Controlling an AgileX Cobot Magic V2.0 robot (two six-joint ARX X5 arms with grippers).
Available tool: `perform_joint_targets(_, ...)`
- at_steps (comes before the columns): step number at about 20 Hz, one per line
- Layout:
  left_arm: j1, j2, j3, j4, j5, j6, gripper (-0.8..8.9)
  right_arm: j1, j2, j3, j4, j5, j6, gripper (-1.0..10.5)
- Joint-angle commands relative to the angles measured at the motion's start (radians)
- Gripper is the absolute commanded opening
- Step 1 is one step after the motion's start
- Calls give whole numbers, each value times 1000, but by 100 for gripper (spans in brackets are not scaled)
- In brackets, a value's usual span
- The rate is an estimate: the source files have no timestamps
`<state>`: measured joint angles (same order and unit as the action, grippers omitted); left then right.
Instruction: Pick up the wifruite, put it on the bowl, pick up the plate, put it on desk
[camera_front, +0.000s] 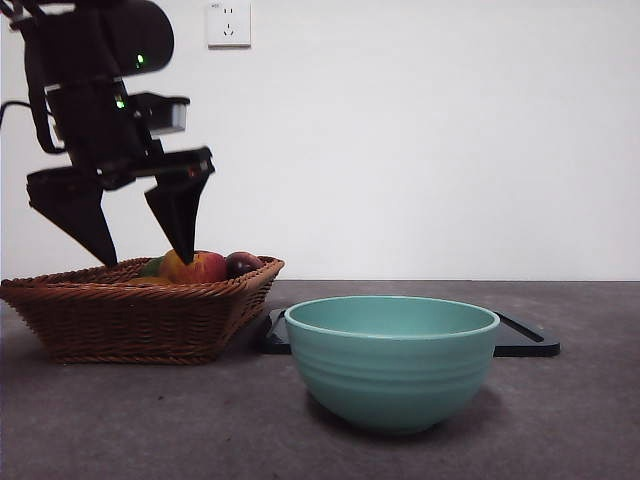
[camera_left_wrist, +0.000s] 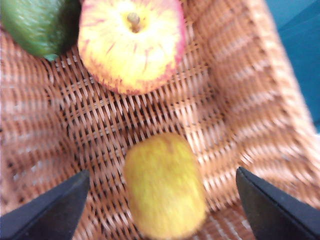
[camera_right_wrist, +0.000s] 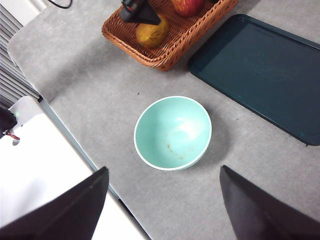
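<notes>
Two arms work this table; only one is over the fruit. The desk (camera_front: 120, 420) is the widest thing, grey-brown and matte, carrying the rest. On it lies a flat dark tray (camera_right_wrist: 260, 70), just beside the wicker basket (camera_front: 130, 320). The teal bowl (camera_front: 392, 360) stands upright on the desk in front of the tray, near the basket, with no fruit in it.

The left gripper (camera_front: 145, 255) hangs above the basket, jaws spread wide, tips pointing down at basket-rim height in the front view. It holds nothing. In its wrist view the wifruite (camera_left_wrist: 164, 185) lies on the basket floor between the two open jaws, touching neither.

The right gripper (camera_right_wrist: 162, 200) hovers high off to the side of the bowl, jaws also wide apart and holding nothing.

The wifruite is oval, lying on its side; its long axis runs roughly along the gripper's line of view, crosswise to the gap between the jaws. A red-yellow apple (camera_left_wrist: 131, 42) sits near it, stem up, beside a green fruit (camera_left_wrist: 37, 25).
</notes>
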<state>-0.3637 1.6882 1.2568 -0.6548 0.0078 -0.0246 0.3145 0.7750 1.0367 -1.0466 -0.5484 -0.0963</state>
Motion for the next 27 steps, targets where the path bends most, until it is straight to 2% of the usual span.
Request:
perform_joint_targets(1,-5,54,26,9,-17,-18,464,5,8,20,8,-1,10,357)
perform_joint_targets(7,-6,108,26,19,-16,-44,463,5,8,20,9,-1,10,357)
perform_joint_targets(10,-8,111,26,18,-16,-46,360,5,8,20,10,-1,10,356)
perform_joint_targets(13,-10,111,26,15,-16,-48,310,5,8,20,14,-1,10,357)
perform_joint_targets(16,-12,111,26,15,-15,-48,214,5,8,20,14,-1,10,356)
perform_joint_targets(21,-19,92,27,17,0,-48,214,5,8,20,14,-1,10,356)
perform_joint_targets(27,-58,-73,27,14,56,-68,214,5,8,20,14,0,10,356)
